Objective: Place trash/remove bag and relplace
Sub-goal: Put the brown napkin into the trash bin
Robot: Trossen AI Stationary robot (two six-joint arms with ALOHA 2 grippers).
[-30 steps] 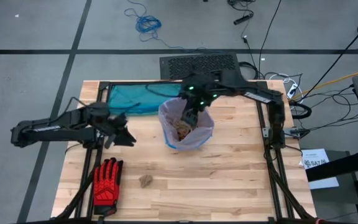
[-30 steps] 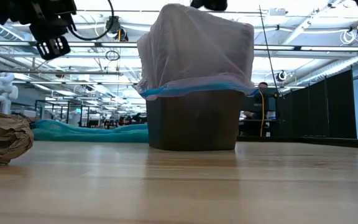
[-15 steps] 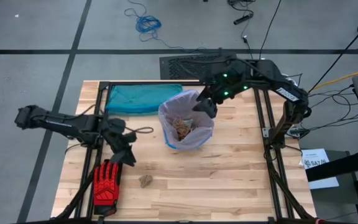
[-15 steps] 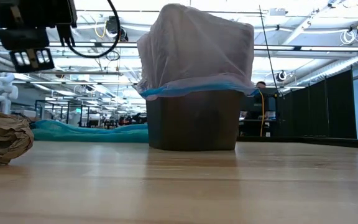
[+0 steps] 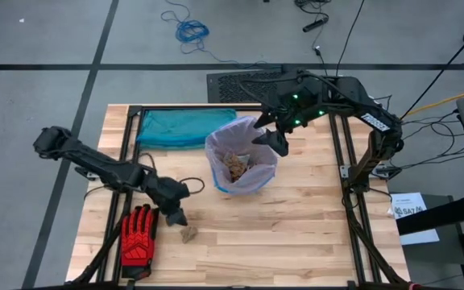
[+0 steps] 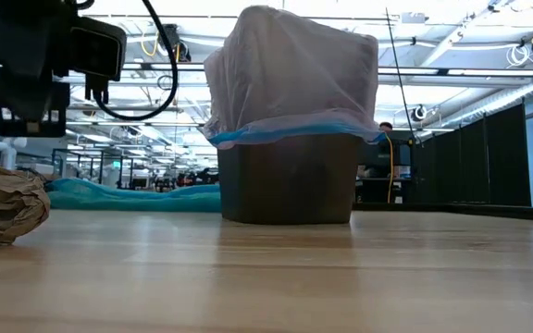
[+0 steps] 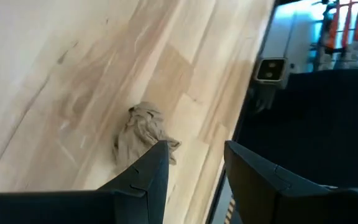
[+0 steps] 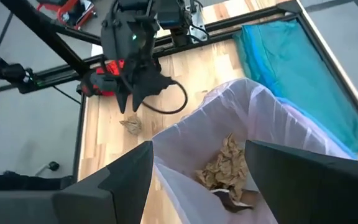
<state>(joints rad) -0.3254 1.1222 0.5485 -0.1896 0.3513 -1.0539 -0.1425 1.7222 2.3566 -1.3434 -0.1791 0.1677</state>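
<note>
Loose paper wad (image 5: 188,234) sits at the bench's 6 o'clock edge, light and crushable; pinch it across the middle. Left gripper (image 5: 176,216) hangs open just at its 11 o'clock. Farther back at centre, right gripper (image 5: 280,146) hovers open over the bag's (image 5: 252,181) 2 o'clock rim; more wads inside.

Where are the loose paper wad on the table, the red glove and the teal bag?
loose paper wad (image 5: 188,234): high view, middle of the crumpled wad.
red glove (image 5: 138,235): high view, back of the glove's palm.
teal bag (image 5: 185,127): high view, centre of the flat plastic.
</note>
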